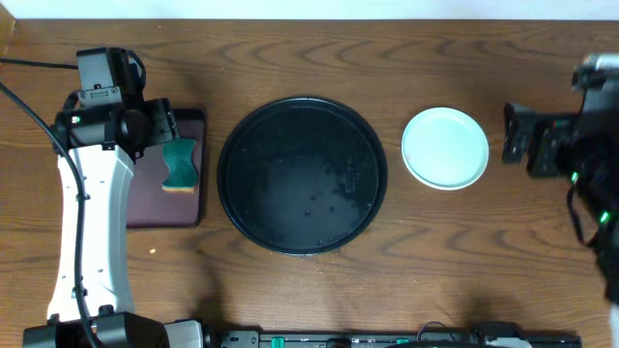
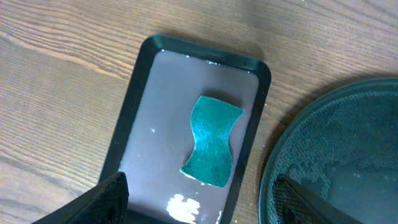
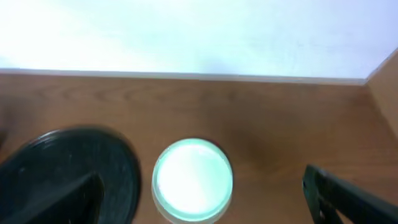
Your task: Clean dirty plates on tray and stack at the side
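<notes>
The round black tray [image 1: 302, 175] lies mid-table with no plates on it, only wet specks; its rim also shows in the left wrist view [image 2: 336, 155] and the right wrist view [image 3: 68, 165]. A stack of plates [image 1: 445, 147] with a light mint one on top stands on the table right of the tray, also in the right wrist view [image 3: 193, 180]. How many plates lie under the top one I cannot tell. My left gripper [image 2: 199, 208] is open and empty above the maroon tray. My right gripper [image 3: 205, 199] is open and empty, right of the stack.
A rectangular black-rimmed maroon tray [image 1: 145, 193] lies left of the round tray and holds a teal sponge [image 1: 180, 164], also in the left wrist view [image 2: 212, 140], with a patch of glare near it. The table's back edge meets a white wall [image 3: 186, 31].
</notes>
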{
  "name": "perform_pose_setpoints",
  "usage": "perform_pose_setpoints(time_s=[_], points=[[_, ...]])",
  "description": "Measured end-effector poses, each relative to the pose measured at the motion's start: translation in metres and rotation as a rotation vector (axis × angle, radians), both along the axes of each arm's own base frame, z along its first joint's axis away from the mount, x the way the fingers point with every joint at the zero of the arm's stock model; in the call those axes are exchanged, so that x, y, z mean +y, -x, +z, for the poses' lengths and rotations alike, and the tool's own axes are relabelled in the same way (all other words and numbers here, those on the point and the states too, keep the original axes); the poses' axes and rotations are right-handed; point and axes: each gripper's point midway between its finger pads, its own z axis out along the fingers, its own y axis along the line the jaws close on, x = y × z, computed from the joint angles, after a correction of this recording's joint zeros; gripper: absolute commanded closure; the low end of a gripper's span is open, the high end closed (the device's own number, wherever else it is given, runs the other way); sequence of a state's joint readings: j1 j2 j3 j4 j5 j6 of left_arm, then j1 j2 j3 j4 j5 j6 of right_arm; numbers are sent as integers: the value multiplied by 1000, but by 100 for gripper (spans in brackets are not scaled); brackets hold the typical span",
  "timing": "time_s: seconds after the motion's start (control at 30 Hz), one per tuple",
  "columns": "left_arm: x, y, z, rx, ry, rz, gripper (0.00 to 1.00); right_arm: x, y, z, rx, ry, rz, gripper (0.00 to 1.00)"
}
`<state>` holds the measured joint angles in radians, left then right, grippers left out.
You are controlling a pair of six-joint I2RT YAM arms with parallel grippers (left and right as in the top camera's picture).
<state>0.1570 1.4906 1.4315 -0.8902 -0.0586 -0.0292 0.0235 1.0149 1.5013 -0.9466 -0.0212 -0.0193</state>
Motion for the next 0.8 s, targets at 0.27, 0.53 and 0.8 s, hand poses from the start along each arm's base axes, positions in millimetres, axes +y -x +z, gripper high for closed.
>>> perform_pose_setpoints(time_s=[0.27, 0.53, 0.8], points=[[0, 0, 0, 2, 0, 0, 25, 4, 24, -73, -188, 18, 35, 1], [0, 0, 0, 1, 1, 0, 25, 15, 32, -153, -332, -4, 100, 1], [0, 0, 0, 0, 0, -1, 25, 20, 40, -207, -392, -99, 102, 1]])
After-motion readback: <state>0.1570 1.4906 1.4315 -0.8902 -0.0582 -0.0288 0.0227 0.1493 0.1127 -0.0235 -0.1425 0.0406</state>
